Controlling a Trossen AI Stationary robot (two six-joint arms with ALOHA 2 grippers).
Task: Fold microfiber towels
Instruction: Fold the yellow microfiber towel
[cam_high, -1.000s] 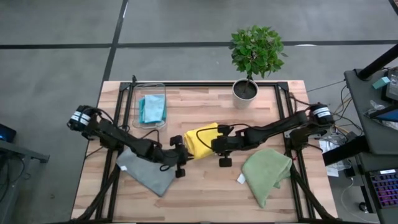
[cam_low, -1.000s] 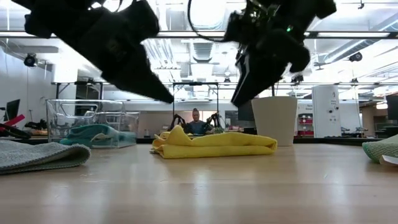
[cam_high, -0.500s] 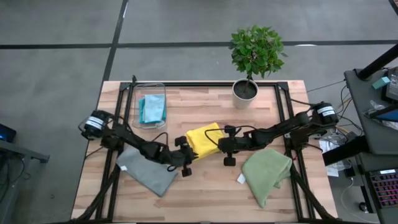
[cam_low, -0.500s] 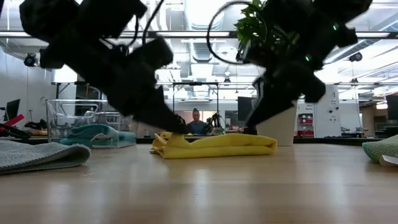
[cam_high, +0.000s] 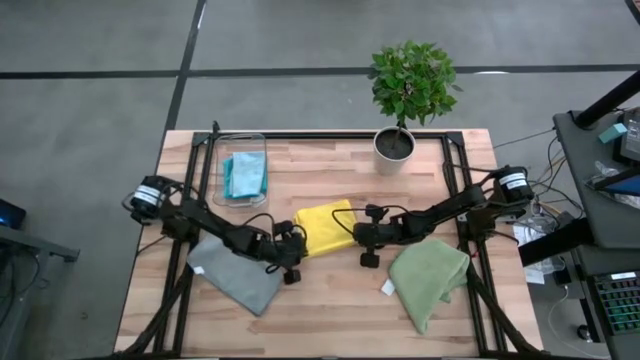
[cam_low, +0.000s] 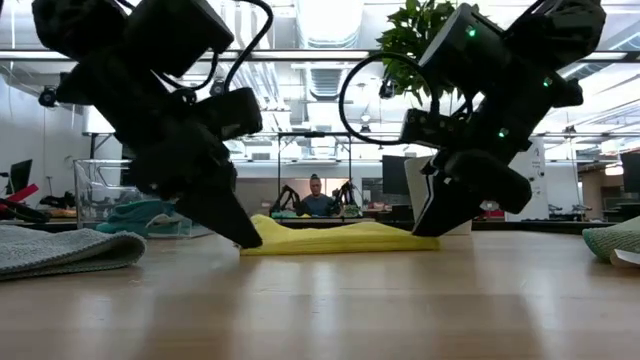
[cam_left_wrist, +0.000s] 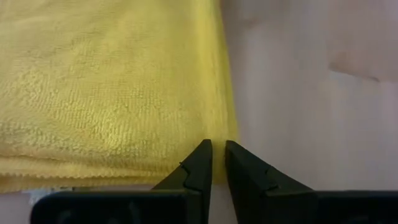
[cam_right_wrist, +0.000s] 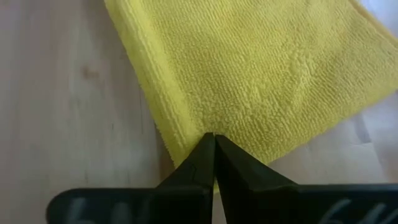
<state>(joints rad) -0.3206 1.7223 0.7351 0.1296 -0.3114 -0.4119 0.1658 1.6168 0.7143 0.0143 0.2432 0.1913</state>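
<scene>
The yellow towel (cam_high: 325, 226) lies folded and flat at the table's middle. My left gripper (cam_high: 299, 248) is down at its near-left corner, with only a hairline slit between its fingers. My right gripper (cam_high: 356, 232) is shut, its tips down at the towel's near-right corner. In the low view the left gripper (cam_low: 250, 240) and the right gripper (cam_low: 421, 231) meet the two ends of the towel (cam_low: 340, 238) at table height. A grey towel (cam_high: 236, 276) lies near left and an olive green towel (cam_high: 430, 280) near right, both flat on the wood. My left gripper (cam_left_wrist: 217, 147) sets its nearly shut fingertips on the yellow towel's corner (cam_left_wrist: 186, 146), slanting down from the table's left. The corner lies flat on the table. Whether any cloth sits in the slit between the fingers, I cannot tell. My right gripper (cam_right_wrist: 214, 135) presses its shut fingertips on the towel's corner (cam_right_wrist: 199, 127), beside the folded edge (cam_right_wrist: 140, 68). It comes slanting down from the table's right. The towel lies flat beneath the tips.
A clear plastic bin (cam_high: 240, 170) with teal and light blue cloths stands at the far left. A potted plant (cam_high: 396, 142) stands at the far edge, right of centre. Bare wood lies along the near edge between the grey and green towels.
Both grippers have come down onto the yellow towel, from about the same height. The towel's left end stood up in a hump a second ago; it now lies flat on the table.
</scene>
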